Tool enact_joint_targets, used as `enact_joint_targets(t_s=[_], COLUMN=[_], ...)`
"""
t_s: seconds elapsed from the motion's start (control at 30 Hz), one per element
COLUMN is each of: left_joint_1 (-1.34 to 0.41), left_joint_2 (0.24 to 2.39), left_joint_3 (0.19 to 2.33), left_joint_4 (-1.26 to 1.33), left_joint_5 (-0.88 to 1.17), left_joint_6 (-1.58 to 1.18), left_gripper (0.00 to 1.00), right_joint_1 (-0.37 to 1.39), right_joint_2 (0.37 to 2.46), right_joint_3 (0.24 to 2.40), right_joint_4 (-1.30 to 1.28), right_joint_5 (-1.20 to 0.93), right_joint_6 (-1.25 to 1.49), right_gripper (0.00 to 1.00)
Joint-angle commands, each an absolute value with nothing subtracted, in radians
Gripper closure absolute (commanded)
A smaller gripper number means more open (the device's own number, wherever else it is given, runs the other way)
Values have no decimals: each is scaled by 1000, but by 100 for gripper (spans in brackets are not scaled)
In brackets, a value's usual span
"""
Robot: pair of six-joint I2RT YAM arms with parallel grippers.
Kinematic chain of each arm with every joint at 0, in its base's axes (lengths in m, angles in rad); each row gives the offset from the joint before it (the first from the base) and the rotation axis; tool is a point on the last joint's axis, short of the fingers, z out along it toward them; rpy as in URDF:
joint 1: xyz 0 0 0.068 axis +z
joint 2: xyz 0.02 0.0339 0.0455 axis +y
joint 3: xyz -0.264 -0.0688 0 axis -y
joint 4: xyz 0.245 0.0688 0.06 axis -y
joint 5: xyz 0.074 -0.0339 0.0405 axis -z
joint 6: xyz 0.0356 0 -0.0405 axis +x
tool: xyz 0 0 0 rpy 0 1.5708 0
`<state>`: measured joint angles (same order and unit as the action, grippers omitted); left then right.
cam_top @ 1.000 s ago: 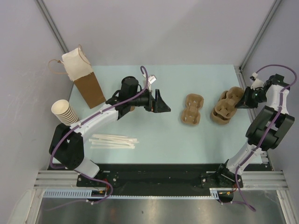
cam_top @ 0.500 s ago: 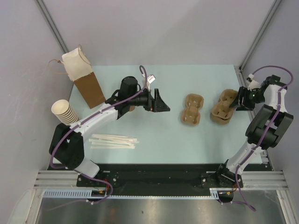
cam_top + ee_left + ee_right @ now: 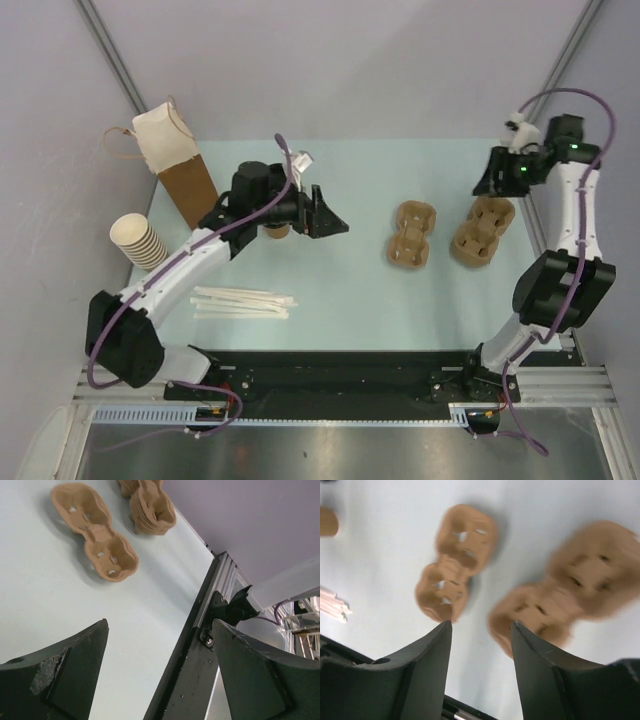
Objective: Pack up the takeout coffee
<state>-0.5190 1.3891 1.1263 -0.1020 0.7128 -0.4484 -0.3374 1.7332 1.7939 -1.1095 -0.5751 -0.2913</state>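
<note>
Right wrist: right end effector (image 3: 481, 623) released; left end effector (image 3: 160, 624) likewise, takeout coffee (image 3: 277, 231) seemingly near it.

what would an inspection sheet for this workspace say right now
surface: pale blue table
job's things: kraft coffee cup mostly hidden under the left arm, its top not visible
clutter: paper bag upright at far left; single cup carrier lying flat; carrier stack; cream cup stack; pale sticks
grippers: left gripper open, nothing between the jaws; right gripper open above the carriers, nothing held
cables: purple cable runs along each arm, the right one looping high
surroundings: grey walls; metal rail at the near edge
</note>
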Motion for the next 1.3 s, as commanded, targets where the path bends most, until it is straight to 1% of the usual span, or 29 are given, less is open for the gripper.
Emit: enact_joint_targets(t_s=[0.0, 0.07, 0.1, 0.13, 0.2, 0.23, 0.3, 0.37, 0.57, 0.8, 1.1, 1.27], left_joint_1=[-411, -358, -344, -330, -301, -293, -282, -279, -278, -275, -276, -275], left_joint_2=[1296, 1269, 1261, 1253, 1232, 1226, 1216, 1212, 1213, 1223, 1232, 1239], left_joint_3=[1112, 1108, 1101, 1097, 1082, 1075, 1063, 1054, 1046, 1052, 1058, 1058], left_joint_4=[-153, -167, -173, -173, -163, -157, -138, -114, -103, -89, -84, -81], left_joint_5=[741, 750, 755, 758, 764, 764, 764, 768, 784, 792, 798, 799], left_joint_6=[-391, -390, -391, -393, -405, -411, -429, -448, -457, -468, -474, -472], left_gripper=[9, 9, 9, 9, 9, 9, 9, 9, 9, 10, 10, 10], right_joint_1=[-138, -69, -7, 35, 95, 104, 121, 141, 130, 86, 58, 60], right_joint_2=[1671, 1670, 1675, 1687, 1729, 1741, 1782, 1813, 1876, 1922, 1971, 1980], right_joint_3=[1665, 1605, 1597, 1591, 1582, 1574, 1554, 1549, 1523, 1519, 1519, 1519], right_joint_4=[-985, -905, -887, -876, -873, -867, -862, -867, -850, -854, -853, -857], right_joint_5=[-441, -362, -265, -214, -152, -152, -140, -126, -109, -184, -288, -328], right_joint_6=[-128, -82, -60, -10, 12, 30, 40, 38, 48, 57, 54, 46], right_gripper=[46, 48, 49, 53, 57, 63, 63, 60, 58, 59, 55, 57])
